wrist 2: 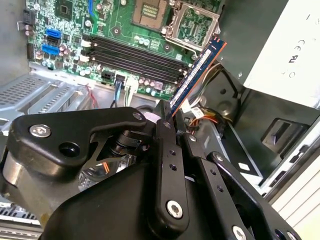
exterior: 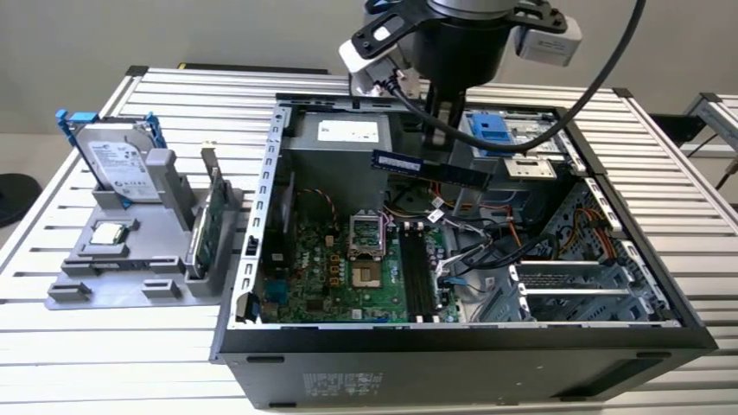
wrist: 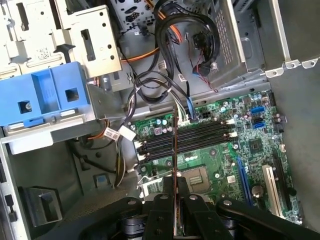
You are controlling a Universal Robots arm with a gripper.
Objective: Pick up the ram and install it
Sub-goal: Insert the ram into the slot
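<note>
Blue thin ram [wrist 2: 197, 75], edge-on, pinched in gripper [wrist 2: 174, 119]

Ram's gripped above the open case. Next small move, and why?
Likely turn the wrist so the ram runs along the memory slots: the jaws hold it above the motherboard, and in the second wrist view it lies crosswise to them.
</note>
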